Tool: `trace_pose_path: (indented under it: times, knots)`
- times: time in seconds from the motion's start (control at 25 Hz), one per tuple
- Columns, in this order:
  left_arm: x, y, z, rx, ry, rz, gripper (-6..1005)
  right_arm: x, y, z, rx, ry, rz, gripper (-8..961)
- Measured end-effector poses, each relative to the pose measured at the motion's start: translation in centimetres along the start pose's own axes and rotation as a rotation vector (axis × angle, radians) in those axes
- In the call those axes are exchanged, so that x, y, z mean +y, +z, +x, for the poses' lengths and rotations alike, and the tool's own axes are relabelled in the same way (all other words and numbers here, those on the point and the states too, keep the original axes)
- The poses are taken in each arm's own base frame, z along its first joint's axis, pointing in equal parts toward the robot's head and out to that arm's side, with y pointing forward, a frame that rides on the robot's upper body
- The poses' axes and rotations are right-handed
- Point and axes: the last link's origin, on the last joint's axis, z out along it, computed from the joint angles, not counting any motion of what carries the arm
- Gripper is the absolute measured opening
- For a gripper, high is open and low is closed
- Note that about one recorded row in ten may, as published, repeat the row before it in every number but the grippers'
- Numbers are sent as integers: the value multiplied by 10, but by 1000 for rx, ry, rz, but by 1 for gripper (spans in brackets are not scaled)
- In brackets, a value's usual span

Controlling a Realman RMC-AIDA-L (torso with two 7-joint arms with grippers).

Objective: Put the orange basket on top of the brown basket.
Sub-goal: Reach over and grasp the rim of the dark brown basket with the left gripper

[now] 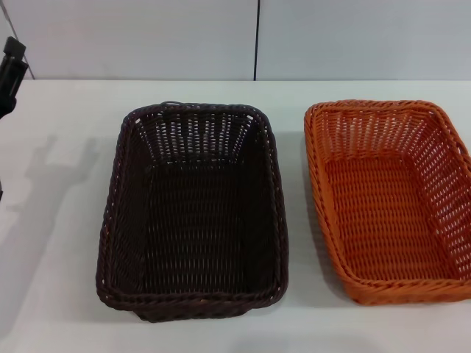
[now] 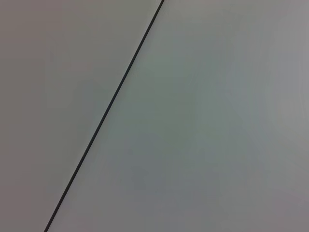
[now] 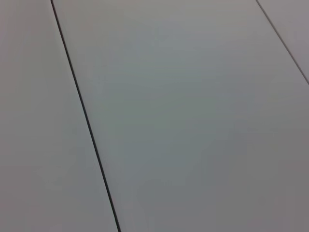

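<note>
A: Where does the orange basket (image 1: 388, 197) sit?

B: On the right side of the head frame, flat on the white table (image 1: 59, 294), its right edge cut by the frame. It holds nothing.

A: And the brown basket (image 1: 193, 209)?

B: In the centre, just beside the orange one with a strip of bare table between them. Also holding nothing.

A: So how far along is the job?

B: Not begun, I'd say. Nothing grips the orange one; lifting, carrying across and setting it onto the brown one all remain.

A: The claws?

B: The left gripper (image 1: 10, 70) shows as a dark piece at the upper left edge, off the table; I cannot tell its spread. The right one is out of view. Both wrist views show only pale panels with dark seams.
</note>
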Motion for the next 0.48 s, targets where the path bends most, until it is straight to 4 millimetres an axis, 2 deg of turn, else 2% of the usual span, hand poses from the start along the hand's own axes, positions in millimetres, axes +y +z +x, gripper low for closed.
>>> trace_pose_path:
  times: [0.2, 0.24, 0.48]
  knots:
    - [-1, -4, 3, 21, 1, 0, 829, 2, 5, 1, 8, 0, 2, 641]
    - [-9, -8, 5, 24, 2, 45, 829, 2, 5, 1, 10, 0, 3, 641]
    - [-20, -18, 9, 44, 9, 104, 828, -5, -3, 1, 11, -7, 16, 641]
